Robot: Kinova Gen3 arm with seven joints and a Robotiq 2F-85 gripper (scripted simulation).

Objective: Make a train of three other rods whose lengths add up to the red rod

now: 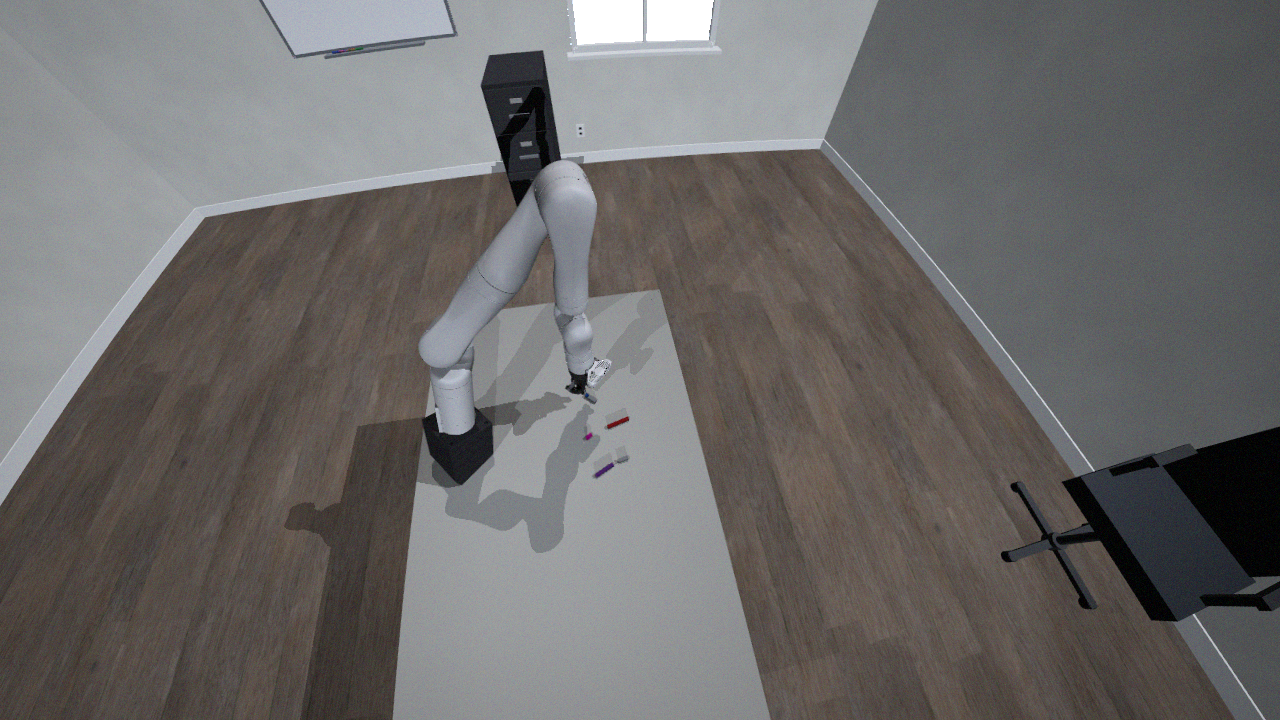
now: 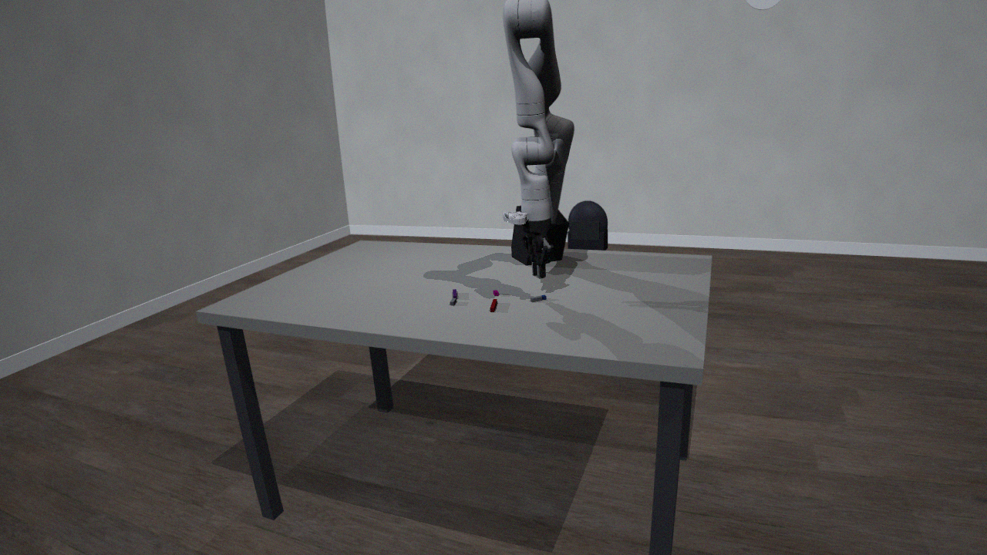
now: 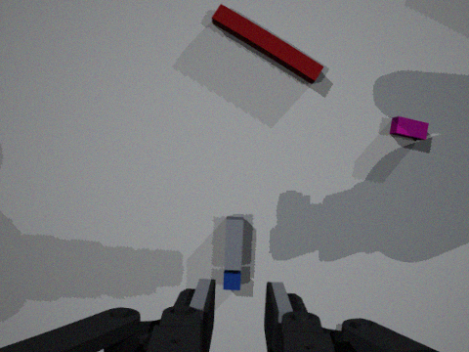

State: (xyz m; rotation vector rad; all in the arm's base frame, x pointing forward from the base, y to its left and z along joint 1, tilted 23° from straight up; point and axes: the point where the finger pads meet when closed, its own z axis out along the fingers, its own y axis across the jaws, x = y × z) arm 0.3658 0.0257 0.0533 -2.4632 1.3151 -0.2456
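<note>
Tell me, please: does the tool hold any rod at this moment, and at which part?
Nothing is held. The tool is open and raised above the table; the blue rod and the grey rod lie end to end below it.
</note>
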